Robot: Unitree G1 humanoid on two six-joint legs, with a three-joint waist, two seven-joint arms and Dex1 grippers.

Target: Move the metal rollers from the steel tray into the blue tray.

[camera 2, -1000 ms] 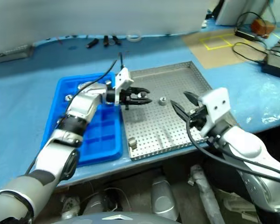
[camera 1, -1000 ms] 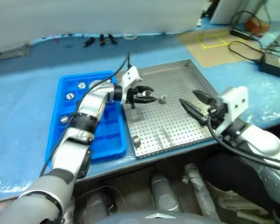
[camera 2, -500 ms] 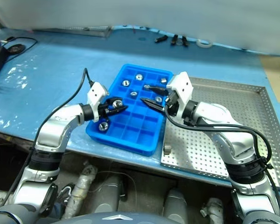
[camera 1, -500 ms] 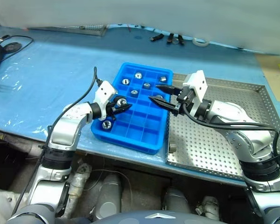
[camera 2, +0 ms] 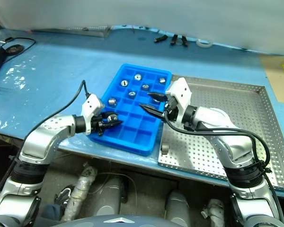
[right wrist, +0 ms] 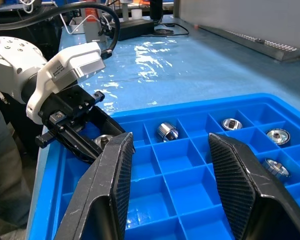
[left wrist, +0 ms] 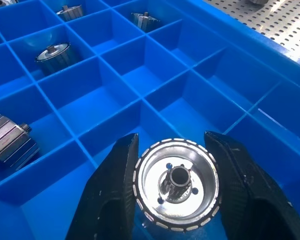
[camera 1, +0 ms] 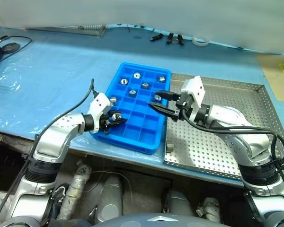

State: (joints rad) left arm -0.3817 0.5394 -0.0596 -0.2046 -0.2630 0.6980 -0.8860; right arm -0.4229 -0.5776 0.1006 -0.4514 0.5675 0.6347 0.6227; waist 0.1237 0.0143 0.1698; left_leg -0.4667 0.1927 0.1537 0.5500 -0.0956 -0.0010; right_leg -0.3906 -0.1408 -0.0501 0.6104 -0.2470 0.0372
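left gripper pinching a roller over a near-corner cell of the blue tray | one roller lies on the steel tray near its front rim | right gripper spread, empty, above the blue tray | farther cells hold rollers

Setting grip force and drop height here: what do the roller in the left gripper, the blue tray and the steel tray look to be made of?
The roller in the left gripper looks like bright polished metal: mirror-like face, fine notched rim. The blue tray looks like moulded plastic: uniform glossy blue, thin divider walls. The steel tray looks like dull grey sheet metal, perforated with a low folded rim.
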